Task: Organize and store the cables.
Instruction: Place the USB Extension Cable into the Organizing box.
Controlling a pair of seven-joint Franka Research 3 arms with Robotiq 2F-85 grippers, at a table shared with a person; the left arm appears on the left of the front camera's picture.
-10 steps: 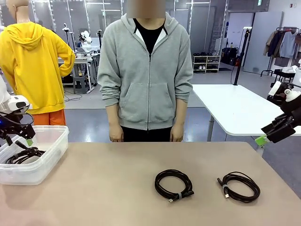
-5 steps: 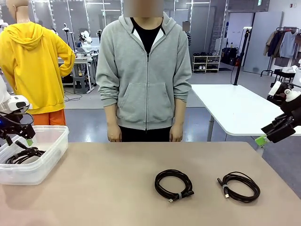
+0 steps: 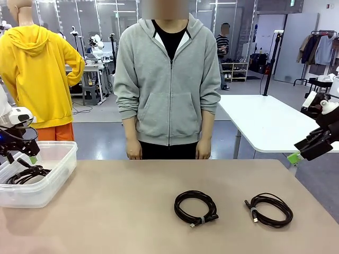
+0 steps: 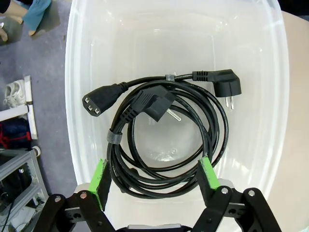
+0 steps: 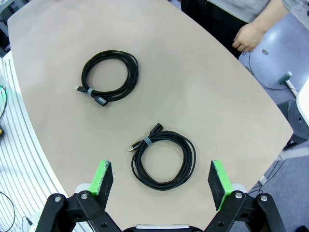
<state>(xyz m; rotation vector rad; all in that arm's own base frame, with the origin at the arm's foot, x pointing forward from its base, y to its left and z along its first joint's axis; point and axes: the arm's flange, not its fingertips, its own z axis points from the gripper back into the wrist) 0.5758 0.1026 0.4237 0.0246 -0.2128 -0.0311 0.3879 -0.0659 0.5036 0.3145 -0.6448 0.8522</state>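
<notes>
At the far left, a clear plastic bin [image 3: 55, 180] sits on the left edge of the tan table [image 3: 116, 211]. The left gripper [image 3: 21, 157] hangs over the bin with its jaws spread wide and nothing in its grasp. In the left wrist view its green pads [image 4: 99, 182] stand either side of two coiled black power cables [image 4: 153, 105] that lie one on the other on the bin's floor. Each coil is bound by a small tie and their plugs lie across the top of them.

Two more cables lie on the open tabletop, well apart from the bin. One tied coil [image 3: 196, 194] is just right of the middle and another coil [image 3: 286, 210] is near it, further right. Both are on the near half of the surface.

A person in a grey hoodie [image 3: 167, 84] stands at the far edge, arms hanging, hands clear of the table.

At the far right the right gripper [image 3: 303, 151] hovers above and beyond the table's right edge, jaws fully apart and empty. The right wrist view looks down on both loose coils.

Behind, the room has a grey floor, a white table [image 3: 265, 121] to the right, shelving and a clothes rack [image 3: 320, 47].
</notes>
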